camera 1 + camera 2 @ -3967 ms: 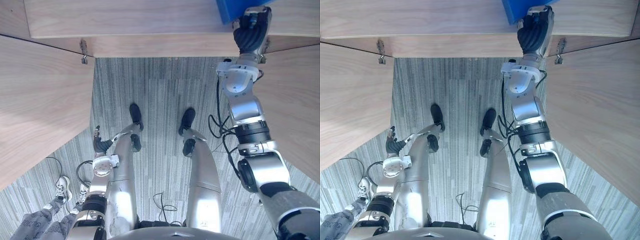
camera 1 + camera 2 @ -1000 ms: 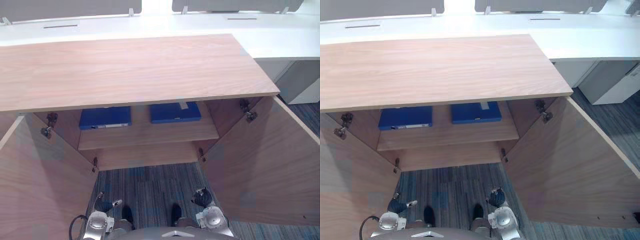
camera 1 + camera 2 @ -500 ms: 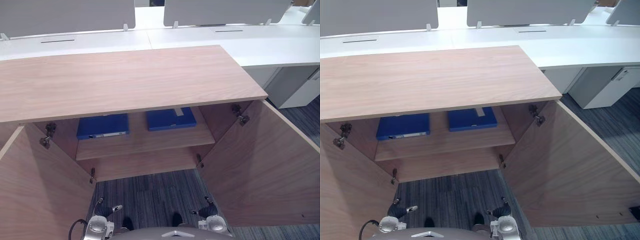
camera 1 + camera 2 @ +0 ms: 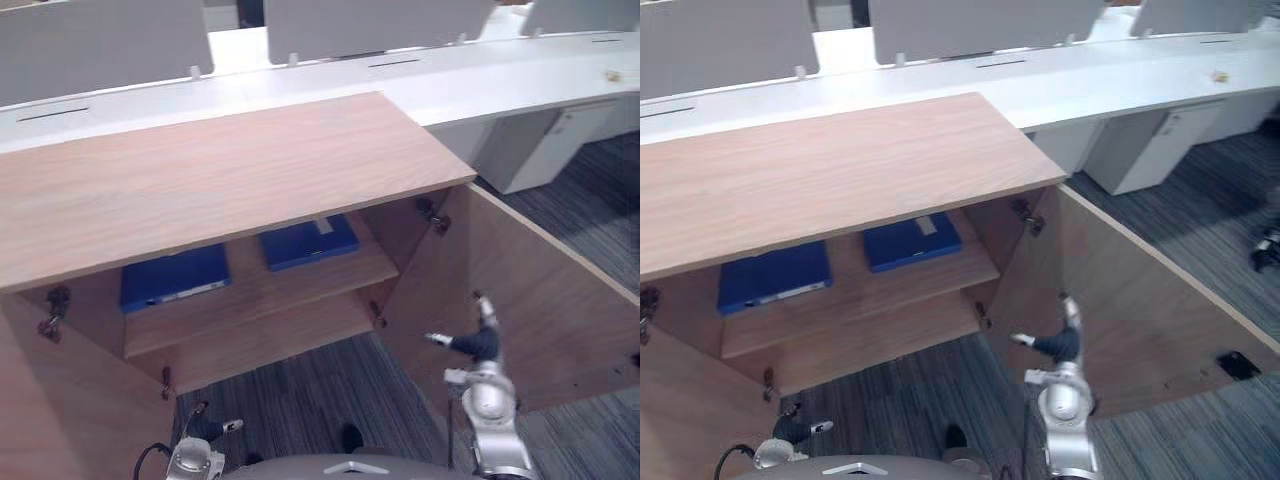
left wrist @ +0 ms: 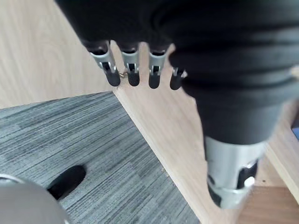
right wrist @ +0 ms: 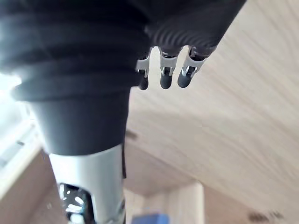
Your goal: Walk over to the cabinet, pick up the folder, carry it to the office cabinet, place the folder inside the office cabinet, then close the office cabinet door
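Observation:
Two blue folders lie flat on the upper shelf of the open wooden cabinet, one at the left and one right of the middle. Both doors stand wide open. My right hand is raised in front of the inner face of the right door, open, fingers straight and empty, close to the wood. A corner of blue folder shows past it. My left hand hangs low beside the left door, open and empty, fingers straight.
White desks with grey partition screens run behind the cabinet. A white pedestal unit stands under the desk to the right. Grey striped carpet lies between the two open doors.
The camera has swung to the right. My right arm has risen from low beside the body up to the inner face of the right door. The folders stay put, and my left hand has risen a little.

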`<state>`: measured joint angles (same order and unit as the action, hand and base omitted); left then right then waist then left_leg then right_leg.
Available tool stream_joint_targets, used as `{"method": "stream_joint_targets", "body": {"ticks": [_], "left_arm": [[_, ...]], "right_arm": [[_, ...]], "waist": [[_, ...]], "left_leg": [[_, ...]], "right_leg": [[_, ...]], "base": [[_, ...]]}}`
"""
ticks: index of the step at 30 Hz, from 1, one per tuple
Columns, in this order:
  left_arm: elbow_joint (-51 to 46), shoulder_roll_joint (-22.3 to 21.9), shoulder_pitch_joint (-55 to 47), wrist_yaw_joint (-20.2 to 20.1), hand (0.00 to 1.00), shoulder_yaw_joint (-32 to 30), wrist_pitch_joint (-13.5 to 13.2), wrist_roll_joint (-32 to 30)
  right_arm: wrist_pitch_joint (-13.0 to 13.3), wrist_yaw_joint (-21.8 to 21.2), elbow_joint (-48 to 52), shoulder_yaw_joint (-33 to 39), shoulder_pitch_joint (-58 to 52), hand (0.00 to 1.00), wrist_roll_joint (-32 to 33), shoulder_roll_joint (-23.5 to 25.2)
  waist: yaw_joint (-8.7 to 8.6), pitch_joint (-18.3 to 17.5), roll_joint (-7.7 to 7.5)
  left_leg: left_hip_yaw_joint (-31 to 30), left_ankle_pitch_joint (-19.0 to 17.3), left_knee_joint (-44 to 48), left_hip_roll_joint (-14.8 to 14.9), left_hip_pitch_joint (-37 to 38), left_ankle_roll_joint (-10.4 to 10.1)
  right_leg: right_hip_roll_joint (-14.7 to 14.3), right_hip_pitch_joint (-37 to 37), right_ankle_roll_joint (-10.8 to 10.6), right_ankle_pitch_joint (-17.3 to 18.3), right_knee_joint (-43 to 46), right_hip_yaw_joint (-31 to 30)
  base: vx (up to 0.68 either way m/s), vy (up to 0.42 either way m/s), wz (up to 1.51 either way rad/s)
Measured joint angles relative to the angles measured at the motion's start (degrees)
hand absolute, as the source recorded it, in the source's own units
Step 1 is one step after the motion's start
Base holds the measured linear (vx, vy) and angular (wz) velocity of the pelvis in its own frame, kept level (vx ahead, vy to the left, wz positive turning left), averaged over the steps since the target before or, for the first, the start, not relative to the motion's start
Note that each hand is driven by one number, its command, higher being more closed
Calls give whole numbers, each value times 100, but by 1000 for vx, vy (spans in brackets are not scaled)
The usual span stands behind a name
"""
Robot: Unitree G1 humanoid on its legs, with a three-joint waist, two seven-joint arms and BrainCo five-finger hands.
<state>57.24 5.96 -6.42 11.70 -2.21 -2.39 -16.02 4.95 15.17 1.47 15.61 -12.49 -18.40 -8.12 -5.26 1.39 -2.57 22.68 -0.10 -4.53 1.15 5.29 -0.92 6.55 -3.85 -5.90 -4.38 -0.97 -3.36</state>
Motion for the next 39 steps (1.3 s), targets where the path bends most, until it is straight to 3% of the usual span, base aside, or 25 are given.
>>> {"method": "stream_joint_targets", "body": {"ticks": [9,13,16,20,24,29,32,39], "left_arm": [[-1,-59,-117,-88,0,7,2,4],[-10,-150,-173,-95,0,-11,2,3],[-44,-279,-208,-140,0,-52,2,2],[-83,-506,-281,-208,0,-276,4,-6],[-449,-681,-449,-210,0,-494,6,-10],[-491,-714,-449,-267,0,-653,6,-61],[-491,-725,-412,-384,0,-635,5,-64],[-481,-788,-393,-462,0,-428,-2,-64]], "right_arm": [[109,335,1258,1121,-280,0,8,138],[110,615,1393,1646,-383,0,9,494],[107,882,1394,1918,-482,0,21,786],[98,1056,1393,1986,-539,0,203,828],[97,1185,1257,2557,-527,0,790,919],[121,1140,401,2856,-421,0,2110,676],[154,956,88,2854,-209,0,2542,389],[241,494,-722,2776,284,0,2814,-282]], "waist": [[-350,-97,30],[-524,-114,59],[-588,-123,90],[-627,-135,155],[-631,-137,213],[-581,-149,260],[-566,-146,281],[-493,-124,443]], "left_leg": [[623,-460,316,14,166,-45],[777,-609,457,33,176,-38],[916,-673,513,31,184,-31],[1152,-777,558,47,282,-28],[1275,-817,552,69,396,-49],[1340,-829,566,161,406,-95],[1310,-821,553,191,379,-114],[1166,-796,533,219,356,-84]], "right_leg": [[-80,-84,-52,-58,22,-645],[-90,-134,-59,-51,73,-828],[-105,-206,-46,-42,191,-932],[-149,-223,-19,-21,284,-1097],[-203,-253,66,220,555,-1153],[-254,-284,97,294,618,-1119],[-251,-273,86,309,594,-1015],[-233,-202,49,316,523,-841]], "base": [[36,0,-40],[1,-20,-24],[-16,-35,-22],[-49,-48,-31],[-18,-72,-11],[36,-72,-4],[45,-75,10],[45,-46,12]]}}
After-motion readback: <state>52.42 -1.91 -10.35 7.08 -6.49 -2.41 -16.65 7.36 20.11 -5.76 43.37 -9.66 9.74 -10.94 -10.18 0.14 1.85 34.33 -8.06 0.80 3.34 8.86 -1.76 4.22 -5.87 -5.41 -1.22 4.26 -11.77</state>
